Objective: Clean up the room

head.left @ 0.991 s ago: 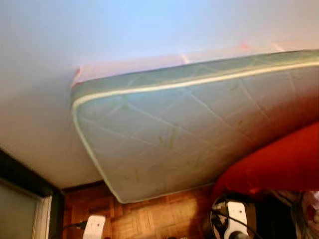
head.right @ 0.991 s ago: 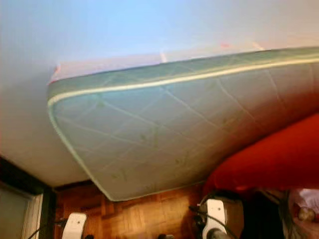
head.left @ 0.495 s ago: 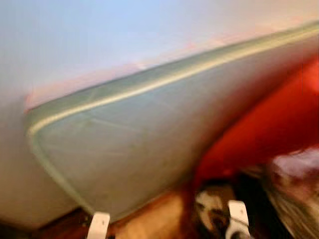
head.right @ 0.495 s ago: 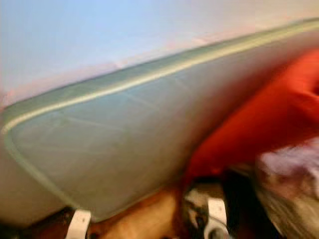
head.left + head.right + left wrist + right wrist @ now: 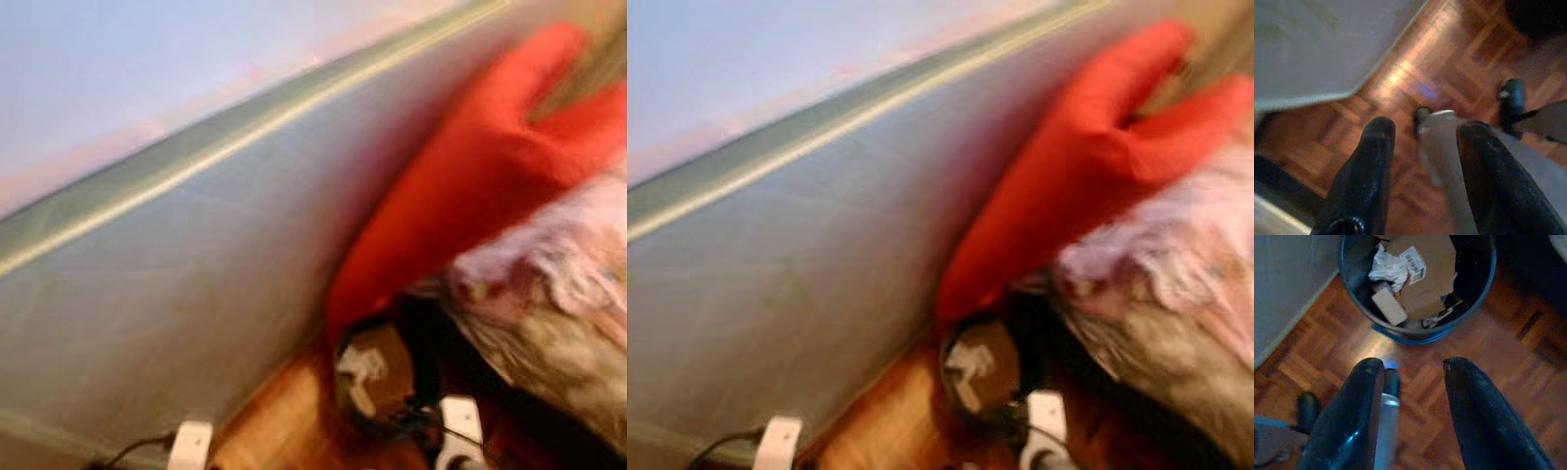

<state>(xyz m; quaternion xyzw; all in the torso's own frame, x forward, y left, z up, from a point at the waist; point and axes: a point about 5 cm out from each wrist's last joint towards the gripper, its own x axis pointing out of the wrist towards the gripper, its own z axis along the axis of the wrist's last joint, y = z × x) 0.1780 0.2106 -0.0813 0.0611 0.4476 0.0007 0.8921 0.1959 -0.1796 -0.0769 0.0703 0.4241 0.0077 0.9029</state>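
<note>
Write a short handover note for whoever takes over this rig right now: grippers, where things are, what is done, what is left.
Left gripper: open, empty, hanging over the wood floor.
Right gripper: open, empty, over the floor just short of the bin.
Bin: holds cardboard and crumpled paper.
Mattress leans on the wall; red pillow and pale fluffy fabric lie piled beside it.
Done: some trash binned. Left: nothing in hand; pick the next item. Head views are blurred.

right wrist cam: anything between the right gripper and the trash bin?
Just bare parquet floor between the right gripper, fingers apart, and the dark bin holding cardboard and crumpled paper, as the right wrist view shows.
</note>
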